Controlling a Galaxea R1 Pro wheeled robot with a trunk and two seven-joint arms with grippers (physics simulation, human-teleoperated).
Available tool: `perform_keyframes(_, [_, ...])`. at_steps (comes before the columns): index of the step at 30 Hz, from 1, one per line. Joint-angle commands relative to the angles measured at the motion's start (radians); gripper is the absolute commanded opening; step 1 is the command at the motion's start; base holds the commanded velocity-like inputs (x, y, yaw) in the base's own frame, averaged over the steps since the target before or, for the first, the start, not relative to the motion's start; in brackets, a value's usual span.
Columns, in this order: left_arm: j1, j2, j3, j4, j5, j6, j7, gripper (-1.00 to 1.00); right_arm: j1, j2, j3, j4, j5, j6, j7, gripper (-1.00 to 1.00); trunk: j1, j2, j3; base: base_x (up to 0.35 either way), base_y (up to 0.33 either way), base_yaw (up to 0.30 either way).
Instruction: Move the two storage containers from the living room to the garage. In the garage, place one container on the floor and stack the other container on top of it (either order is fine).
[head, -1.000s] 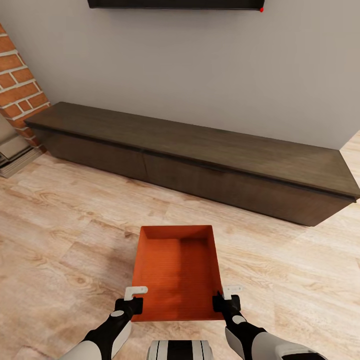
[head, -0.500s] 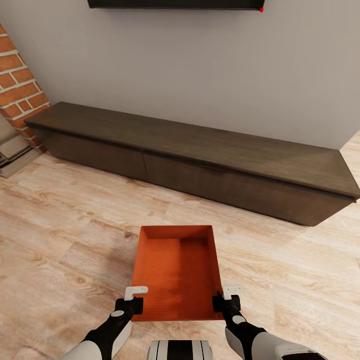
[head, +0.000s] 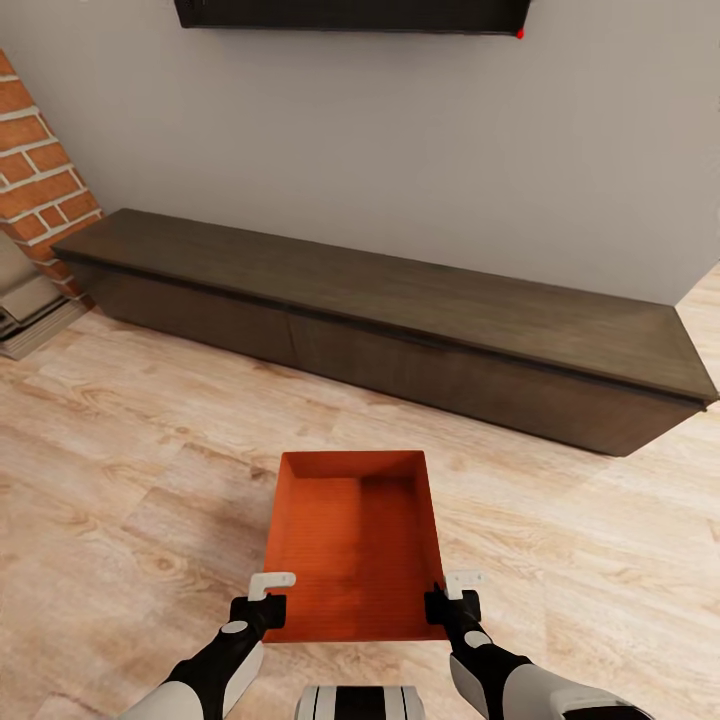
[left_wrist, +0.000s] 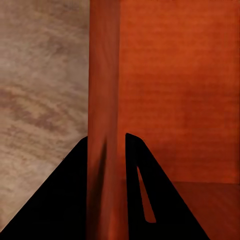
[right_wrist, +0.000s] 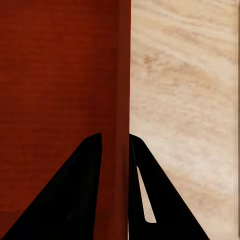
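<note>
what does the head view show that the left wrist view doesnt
Head view alone: the right gripper on the container's other side wall, the long dark cabinet, the brick column and the wall TV's lower edge. Left wrist view alone: the left gripper close up, its fingers straddling the container's side wall, one inside, one outside. Both: the orange-red storage container and the light wood plank floor.

Ahead of both claws the orange bin filled the space between them, its side walls clamped in each claw's fingers (one finger inside, one outside). Outward of the left claw and the right claw lay open wood floor. Farther ahead, past the bin, a long dark cabinet barred the way along the wall.
</note>
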Motion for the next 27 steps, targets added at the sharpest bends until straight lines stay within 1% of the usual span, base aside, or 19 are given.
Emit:
perform_keyframes(1, [-0.001,0.001,-0.001,0.001,0.002,-0.003,0.013,-1.0,-0.001,-0.002,-0.01,0.001,-0.007,-0.004,-0.009,-1.0,-0.004,0.007,0.003,0.0,0.0,0.0])
perform_keyframes(25, [-0.001,0.001,0.0,0.001,0.002,-0.003,0.013,-1.0,-0.001,-0.002,-0.011,0.001,-0.009,-0.003,-0.009,-1.0,-0.096,0.175,0.078,0.0,0.0,0.0])
perform_keyframes(27, [-0.001,0.001,0.0,0.001,0.002,-0.003,0.013,-1.0,-0.001,0.001,-0.011,0.001,-0.011,-0.003,-0.009,-1.0,-0.104,0.189,0.084,0.0,0.0,0.0])
